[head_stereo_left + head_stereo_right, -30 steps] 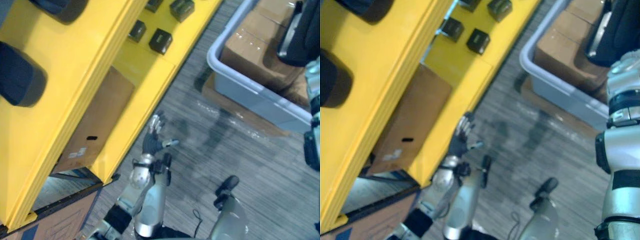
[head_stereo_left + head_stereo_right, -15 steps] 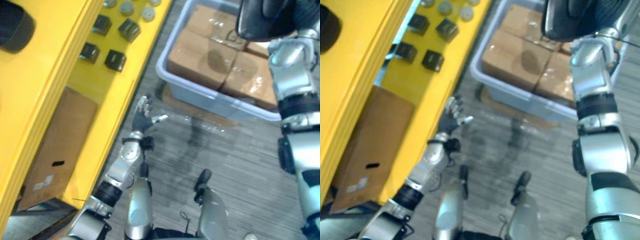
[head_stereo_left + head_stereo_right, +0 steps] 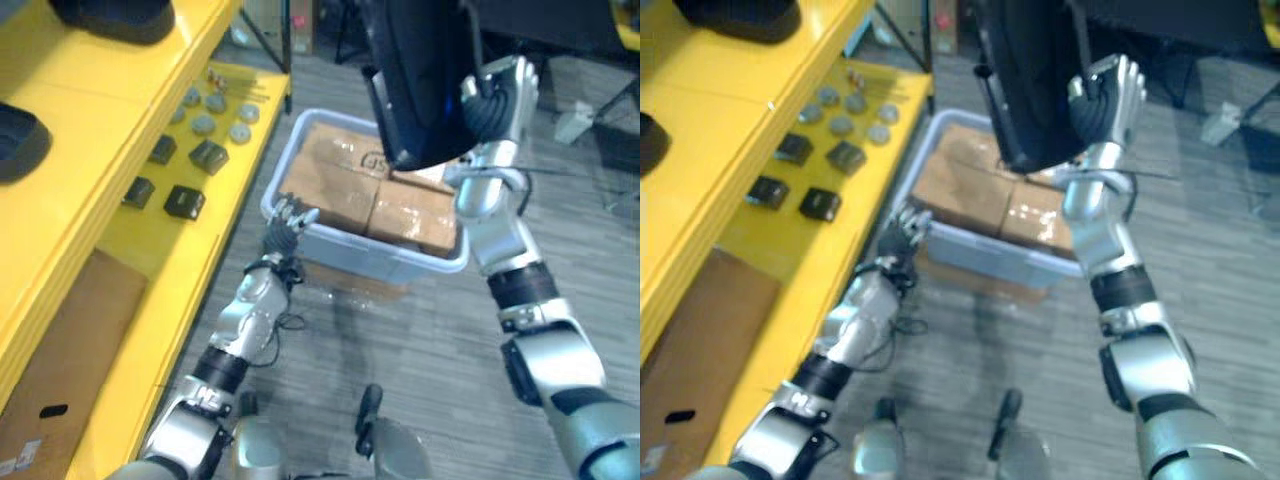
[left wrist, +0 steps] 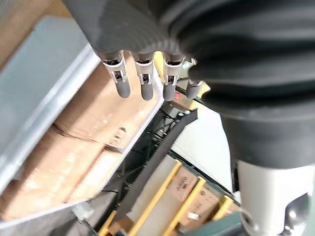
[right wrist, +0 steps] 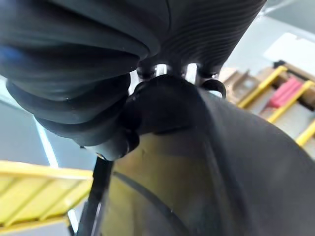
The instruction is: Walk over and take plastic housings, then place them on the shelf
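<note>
1. Along the robot's left, a yellow shelf (image 3: 110, 95) is running up the view, its front edge leaving a strip of bare grey floor (image 3: 400, 330) beside it.
2. Ahead, a grey bin (image 3: 350, 258) is holding cardboard boxes (image 3: 335, 185) packed side by side.
3. The left hand (image 3: 288, 222) is hovering at the bin's near rim, fingers straight, holding nothing.
4. The right hand (image 3: 495, 100) is reaching high above the bin, apparently clasping a large black plastic housing (image 3: 415, 80) upright.
5. Small black parts (image 3: 185, 202) and grey discs (image 3: 205, 125) are lying on the shelf's lower level.

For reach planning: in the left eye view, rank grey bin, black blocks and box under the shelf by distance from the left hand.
1. Grey bin, beside the left hand.
2. Black blocks, on the shelf.
3. Box under the shelf, lower left.
</note>
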{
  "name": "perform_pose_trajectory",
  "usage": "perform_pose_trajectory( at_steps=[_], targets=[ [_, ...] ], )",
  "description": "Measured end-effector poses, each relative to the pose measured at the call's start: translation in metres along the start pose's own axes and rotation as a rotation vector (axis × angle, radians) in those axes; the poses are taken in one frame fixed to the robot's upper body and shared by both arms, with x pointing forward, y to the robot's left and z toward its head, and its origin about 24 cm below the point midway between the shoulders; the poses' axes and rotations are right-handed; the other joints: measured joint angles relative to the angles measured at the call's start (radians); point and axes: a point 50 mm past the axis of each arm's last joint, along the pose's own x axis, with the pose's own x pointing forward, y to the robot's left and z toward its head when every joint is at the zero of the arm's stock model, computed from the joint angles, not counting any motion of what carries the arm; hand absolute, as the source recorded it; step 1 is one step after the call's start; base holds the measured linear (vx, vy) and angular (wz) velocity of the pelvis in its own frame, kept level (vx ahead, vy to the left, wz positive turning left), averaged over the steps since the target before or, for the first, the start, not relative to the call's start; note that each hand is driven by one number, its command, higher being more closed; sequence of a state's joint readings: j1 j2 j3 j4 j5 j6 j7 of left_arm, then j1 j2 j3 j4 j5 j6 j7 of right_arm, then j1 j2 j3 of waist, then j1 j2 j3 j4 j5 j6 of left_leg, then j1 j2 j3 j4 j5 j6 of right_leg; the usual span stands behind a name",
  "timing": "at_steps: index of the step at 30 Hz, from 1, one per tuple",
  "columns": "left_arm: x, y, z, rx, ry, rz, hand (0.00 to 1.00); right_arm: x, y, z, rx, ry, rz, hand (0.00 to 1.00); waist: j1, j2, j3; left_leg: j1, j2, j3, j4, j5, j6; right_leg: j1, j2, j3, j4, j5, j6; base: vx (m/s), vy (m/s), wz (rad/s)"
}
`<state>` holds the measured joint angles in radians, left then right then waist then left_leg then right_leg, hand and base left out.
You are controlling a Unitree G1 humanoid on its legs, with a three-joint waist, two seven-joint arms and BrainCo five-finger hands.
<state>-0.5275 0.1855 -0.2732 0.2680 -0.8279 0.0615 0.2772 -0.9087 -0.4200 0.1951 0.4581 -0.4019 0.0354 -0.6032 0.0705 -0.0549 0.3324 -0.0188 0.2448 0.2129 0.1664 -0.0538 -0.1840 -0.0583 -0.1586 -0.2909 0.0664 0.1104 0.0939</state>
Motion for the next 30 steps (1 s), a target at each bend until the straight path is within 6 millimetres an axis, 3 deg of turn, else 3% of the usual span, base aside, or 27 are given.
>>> perform_pose_trajectory(
  at_steps=[11,30],
  targets=[
    [0.002,0.004,-0.013,-0.001,0.046,0.054,0.00,-0.047,0.039,-0.001,0.035,-0.011,0.210,1.00,-0.001,-0.015,-0.078,0.036,-0.013,0.002,-0.019,0.003,0.001,0.079,0.005,-0.009,-0.111,0.057,0.006,-0.01,0.005,0.00],
    [-0.001,-0.006,-0.031,0.094,0.100,0.041,0.00,-0.095,0.080,0.029,0.146,-0.094,0.417,1.00,-0.001,-0.026,-0.142,0.037,-0.021,-0.011,-0.016,0.002,0.001,0.100,0.004,-0.012,-0.142,0.075,0.009,0.00,0.003,0.01]
  ],
)
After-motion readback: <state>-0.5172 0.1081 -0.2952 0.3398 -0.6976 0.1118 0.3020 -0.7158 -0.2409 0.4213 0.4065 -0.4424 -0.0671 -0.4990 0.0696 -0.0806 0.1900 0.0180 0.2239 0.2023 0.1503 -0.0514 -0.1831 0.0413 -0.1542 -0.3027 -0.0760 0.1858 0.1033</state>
